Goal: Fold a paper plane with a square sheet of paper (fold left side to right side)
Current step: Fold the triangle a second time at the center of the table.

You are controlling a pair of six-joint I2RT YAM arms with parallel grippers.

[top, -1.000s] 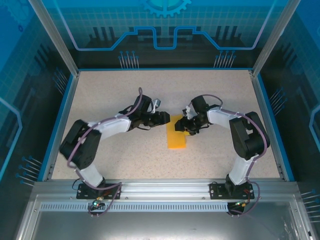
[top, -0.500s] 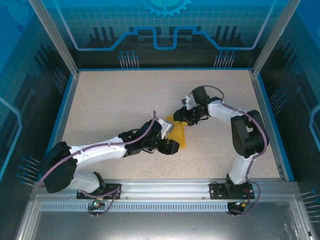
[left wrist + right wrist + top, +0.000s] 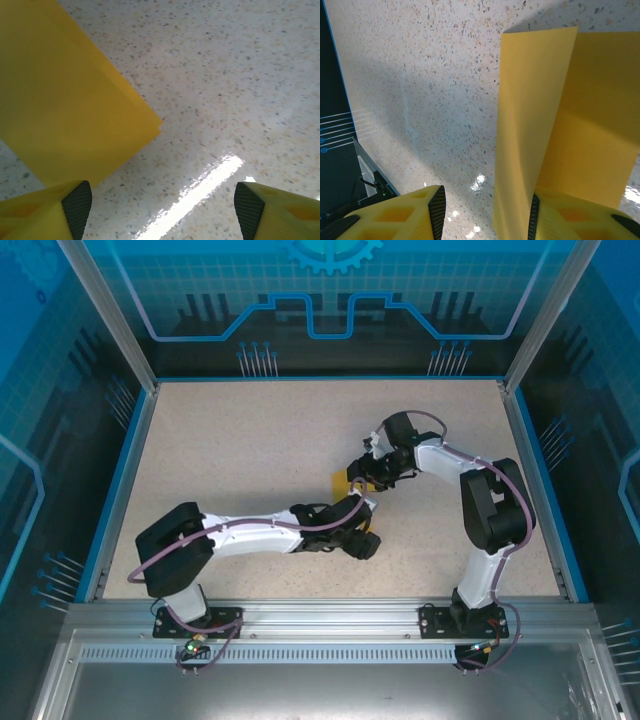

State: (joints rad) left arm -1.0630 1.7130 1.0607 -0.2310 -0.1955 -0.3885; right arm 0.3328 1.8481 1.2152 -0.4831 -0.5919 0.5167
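Left gripper: the yellow-fingered, black-padded left gripper (image 3: 161,206) is hovering low with its jaws spread wide, pinching nothing, just beside one corner of the paper.
Paper: the thin orange-yellow square sheet of paper (image 3: 70,100) is lying doubled over on the speckled beige table (image 3: 240,75), its layers sitting nearly flush at that corner.
Right gripper: the matching right gripper (image 3: 485,214) is standing half spread at the far end, with one layer rising beside a finger, not clamped.
Doing it well: the loose layer probably needs flattening first, edges matching, then pressing along the crease.
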